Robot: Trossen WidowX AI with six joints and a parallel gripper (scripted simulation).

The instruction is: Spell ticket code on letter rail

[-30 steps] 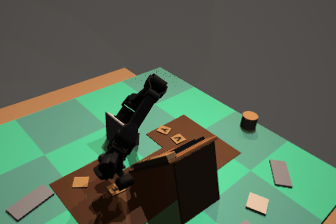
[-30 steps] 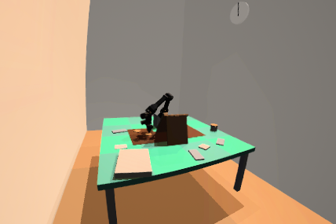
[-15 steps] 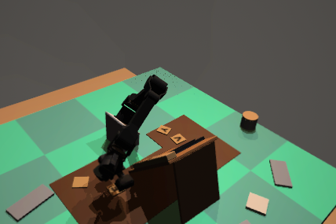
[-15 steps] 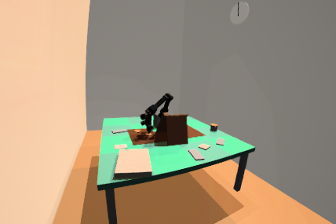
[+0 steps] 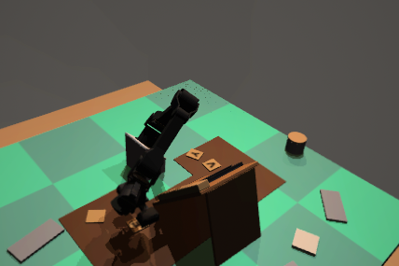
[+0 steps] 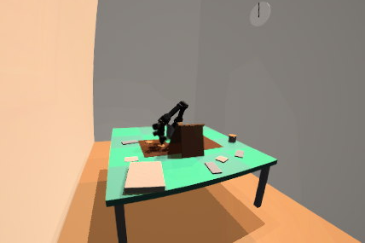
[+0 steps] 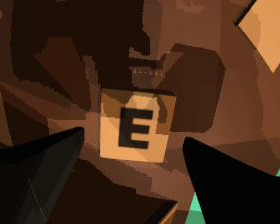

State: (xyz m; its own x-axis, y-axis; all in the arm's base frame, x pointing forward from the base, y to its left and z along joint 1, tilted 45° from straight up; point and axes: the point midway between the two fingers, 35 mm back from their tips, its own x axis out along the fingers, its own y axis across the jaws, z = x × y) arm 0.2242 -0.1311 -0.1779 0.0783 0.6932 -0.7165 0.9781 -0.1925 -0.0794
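Note:
My gripper [image 7: 135,139] [image 6: 162,142] is open, low over the brown mat [image 5: 75,219]. The E tile [image 7: 136,127] [image 5: 134,225] lies flat on the mat, between and just ahead of the fingertips in the wrist view, with nothing gripped. A tile with no readable mark [image 5: 95,216] [image 7: 269,35] lies nearby. A tile with a V-like mark [image 5: 212,164] and another tile [image 5: 195,154], its letter unclear, lie on the mat's far part. The upright board [image 5: 235,217] [image 6: 193,141] shows its dark back; its rail slots, seated tiles and ticket cannot be read.
A dark cylinder with an orange top [image 5: 296,144] [image 6: 232,138] stands at the right. Flat grey pieces [image 5: 36,240] [image 5: 333,205] and a pale square [image 5: 306,242] lie around the mat. A large pale block [image 6: 145,175] is near the table's front edge. The board stands close beside the gripper.

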